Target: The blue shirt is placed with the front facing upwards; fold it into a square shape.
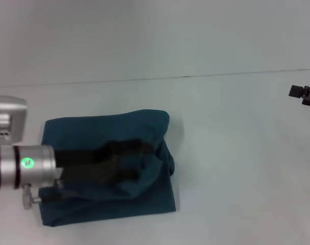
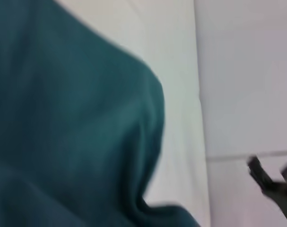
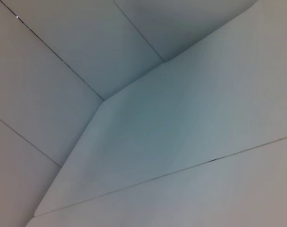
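Note:
The blue shirt [image 1: 93, 204] lies folded into a rough rectangle on the white table, left of centre in the head view, with its right edge bunched up. My left gripper [image 1: 136, 159] reaches across the shirt from the left. Its dark fingers [image 1: 128, 147] are spread apart just above the fabric near the bunched edge, and nothing is pinched between them. The left half of the left wrist view is filled with the shirt's teal cloth [image 2: 72, 123]. My right gripper [image 1: 304, 95] hangs at the table's far right, well away from the shirt, and it also shows small in the left wrist view [image 2: 272, 176].
The white table [image 1: 236, 168] stretches out to the right of the shirt and behind it. A thin seam [image 1: 195, 76] runs across the table's far side. The right wrist view shows only pale panels and seams.

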`<action>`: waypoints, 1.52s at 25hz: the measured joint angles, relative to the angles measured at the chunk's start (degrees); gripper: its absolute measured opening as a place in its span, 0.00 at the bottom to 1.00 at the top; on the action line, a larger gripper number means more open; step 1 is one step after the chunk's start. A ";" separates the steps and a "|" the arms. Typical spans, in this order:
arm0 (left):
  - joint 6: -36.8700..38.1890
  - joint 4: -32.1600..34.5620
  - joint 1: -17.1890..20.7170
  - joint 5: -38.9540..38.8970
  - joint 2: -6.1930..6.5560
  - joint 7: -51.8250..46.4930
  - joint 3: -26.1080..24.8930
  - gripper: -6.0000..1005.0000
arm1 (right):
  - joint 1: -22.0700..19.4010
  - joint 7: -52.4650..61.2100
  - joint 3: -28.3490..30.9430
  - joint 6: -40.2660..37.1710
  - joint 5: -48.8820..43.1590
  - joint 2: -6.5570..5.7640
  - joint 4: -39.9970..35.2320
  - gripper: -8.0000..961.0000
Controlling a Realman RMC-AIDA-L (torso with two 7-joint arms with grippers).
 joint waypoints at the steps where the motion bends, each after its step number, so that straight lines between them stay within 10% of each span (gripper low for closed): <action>1: 0.95 -0.38 -0.31 -0.08 -0.42 -0.04 0.43 0.93 | 0.00 0.05 -0.04 -0.02 0.00 0.00 -0.03 0.95; 7: 5.37 -0.77 -1.03 -0.28 -2.62 -0.11 0.58 0.93 | -0.25 0.12 -0.03 -0.15 0.00 -0.05 0.13 0.95; 23: -1.40 0.17 3.12 -1.21 1.26 -1.18 -6.97 0.93 | -0.46 0.09 0.01 -0.49 -1.46 -0.09 -0.19 0.95; 38: 0.02 -2.73 4.55 3.33 0.14 -3.03 -6.05 0.93 | -0.43 0.20 0.36 0.00 -2.11 -0.41 -0.17 0.95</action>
